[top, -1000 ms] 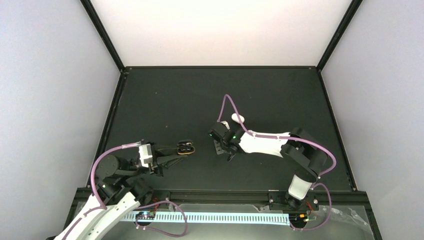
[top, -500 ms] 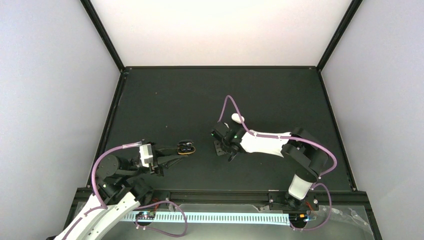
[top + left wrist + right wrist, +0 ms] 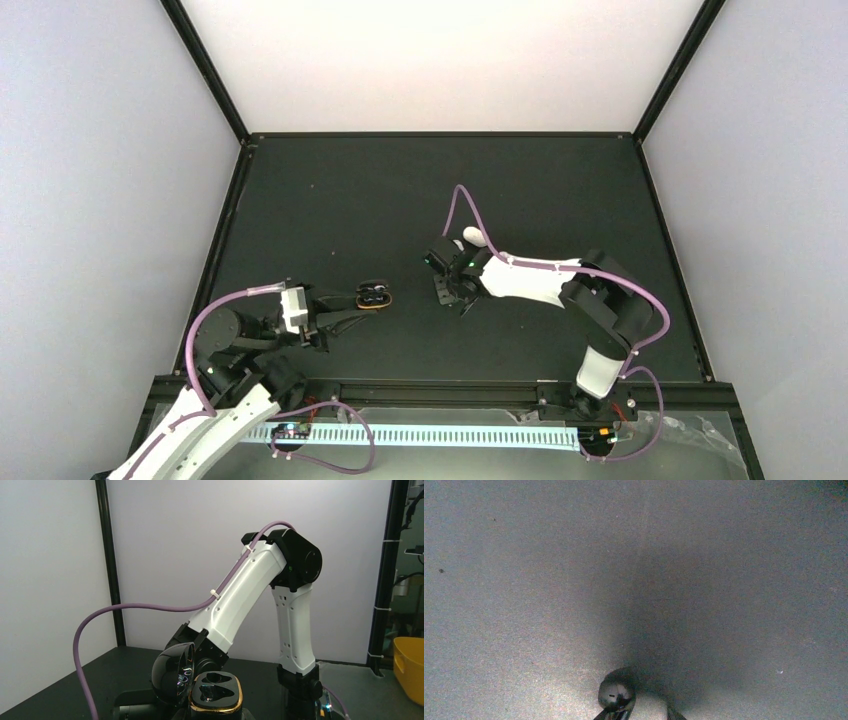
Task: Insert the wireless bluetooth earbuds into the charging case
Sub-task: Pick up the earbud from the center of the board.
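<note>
Left pincer (image 3: 366, 298) clamped, arm low; right pincer (image 3: 461, 301) pointing down, apparently part-closed.

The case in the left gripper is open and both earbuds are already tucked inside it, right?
Not quite. The case in the left gripper is open, but one of its sockets is empty: only one earbud is tucked inside it. The left wrist view shows this.
</note>
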Available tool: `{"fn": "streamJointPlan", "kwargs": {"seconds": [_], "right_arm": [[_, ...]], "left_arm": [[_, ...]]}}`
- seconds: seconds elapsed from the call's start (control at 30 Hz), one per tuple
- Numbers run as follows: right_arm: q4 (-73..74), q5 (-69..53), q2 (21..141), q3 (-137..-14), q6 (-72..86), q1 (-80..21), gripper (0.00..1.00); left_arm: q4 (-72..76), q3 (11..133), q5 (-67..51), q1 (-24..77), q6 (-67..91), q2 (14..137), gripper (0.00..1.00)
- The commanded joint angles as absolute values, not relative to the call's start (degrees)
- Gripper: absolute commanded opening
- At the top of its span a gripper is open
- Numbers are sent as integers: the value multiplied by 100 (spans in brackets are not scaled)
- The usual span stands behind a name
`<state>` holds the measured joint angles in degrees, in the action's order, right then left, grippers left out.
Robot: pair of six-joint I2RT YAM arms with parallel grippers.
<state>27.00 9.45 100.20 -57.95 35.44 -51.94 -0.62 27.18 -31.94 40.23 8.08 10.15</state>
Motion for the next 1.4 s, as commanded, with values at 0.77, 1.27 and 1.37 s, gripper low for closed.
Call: {"fn": "streamJointPlan", "kwargs": {"seconds": [0.77,1.27,1.37], "right_arm": [[3746,769,10624,-7028,2819,-5116,36],[4090,755,11181,-7377,2807,-5054,35],[4038,699,11184,-7296,2836,-5046,33]], "left_arm": [[29,2786,-3350,4043,721,1031,2],[53,2784,-3368,4051,721,1020,1],[51,2786,-3376,4044,716,1004,1]]}}
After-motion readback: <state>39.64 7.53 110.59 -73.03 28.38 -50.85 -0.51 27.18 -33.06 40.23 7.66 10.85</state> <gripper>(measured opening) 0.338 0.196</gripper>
